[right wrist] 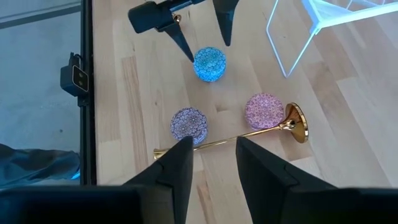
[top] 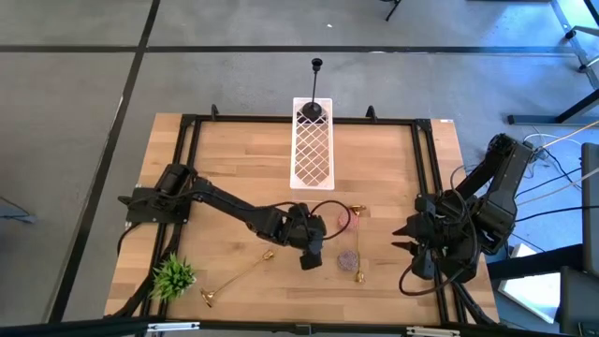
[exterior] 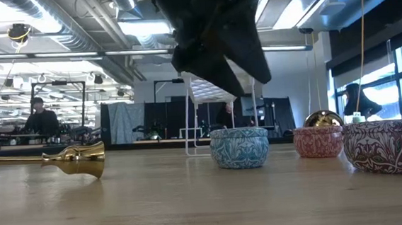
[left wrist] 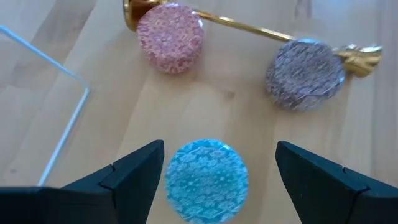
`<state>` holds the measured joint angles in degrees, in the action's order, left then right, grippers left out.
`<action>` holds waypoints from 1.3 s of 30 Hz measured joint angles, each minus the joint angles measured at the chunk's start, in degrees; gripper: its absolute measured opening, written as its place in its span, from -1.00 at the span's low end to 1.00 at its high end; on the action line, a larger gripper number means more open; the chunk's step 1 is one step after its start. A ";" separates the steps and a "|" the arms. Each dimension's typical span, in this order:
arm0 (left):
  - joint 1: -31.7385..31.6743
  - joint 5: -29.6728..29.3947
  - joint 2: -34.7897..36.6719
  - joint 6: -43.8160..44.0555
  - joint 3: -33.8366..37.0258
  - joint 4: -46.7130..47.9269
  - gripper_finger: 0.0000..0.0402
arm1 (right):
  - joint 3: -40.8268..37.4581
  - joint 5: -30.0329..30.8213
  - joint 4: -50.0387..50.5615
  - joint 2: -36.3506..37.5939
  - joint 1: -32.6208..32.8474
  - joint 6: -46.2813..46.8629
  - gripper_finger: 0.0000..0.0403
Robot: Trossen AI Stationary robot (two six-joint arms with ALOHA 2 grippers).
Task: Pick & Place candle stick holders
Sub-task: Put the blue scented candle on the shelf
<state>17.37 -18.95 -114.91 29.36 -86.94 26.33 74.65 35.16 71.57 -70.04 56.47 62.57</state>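
Take the white lattice tray [top: 313,150] at the table's far edge as your landmark. Far to its left and toward you sits the green plant tuft [top: 172,275], and just beside that tuft lies 1 gold candle stick holder [top: 236,279], flat on the wood, base near the front edge and tip pointing up toward the tray. It looks untouched, probably waiting its turn.

Moving right, your left gripper [left wrist: 214,171] hangs directly on the near side of the tray, fingers spread wide with nothing between the pads. It straddles the blue patterned tin [left wrist: 207,180] from above without touching it, so you appear to be lined up on a tin and not on a holder.

A little further right of that, still on the tray's near side, a second gold holder [right wrist: 249,132] lies flat, alongside the pink tin [right wrist: 265,111] and the purple tin [right wrist: 189,123]. Lying down like that, its thin stem will be an awkward pinch.

On the tray itself, at its far end, the black holder [top: 315,89] stands upright, seemingly already placed.

Well to the right of the tray, at the table's right edge, your right gripper [right wrist: 212,155] waits with its fingers partly apart and empty.
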 joint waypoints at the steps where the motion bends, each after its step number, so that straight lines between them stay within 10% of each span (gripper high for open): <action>1: -0.19 1.18 0.02 0.35 0.00 -0.11 0.53 | 0.00 0.00 0.05 0.00 0.00 0.00 -0.38; 39: -0.13 14.04 0.05 -3.71 0.04 -10.09 0.58 | 0.00 0.83 1.99 0.00 0.00 0.04 -0.38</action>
<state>17.24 -4.90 -114.86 25.66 -86.89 16.24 74.65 35.99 73.56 -70.04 56.47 62.61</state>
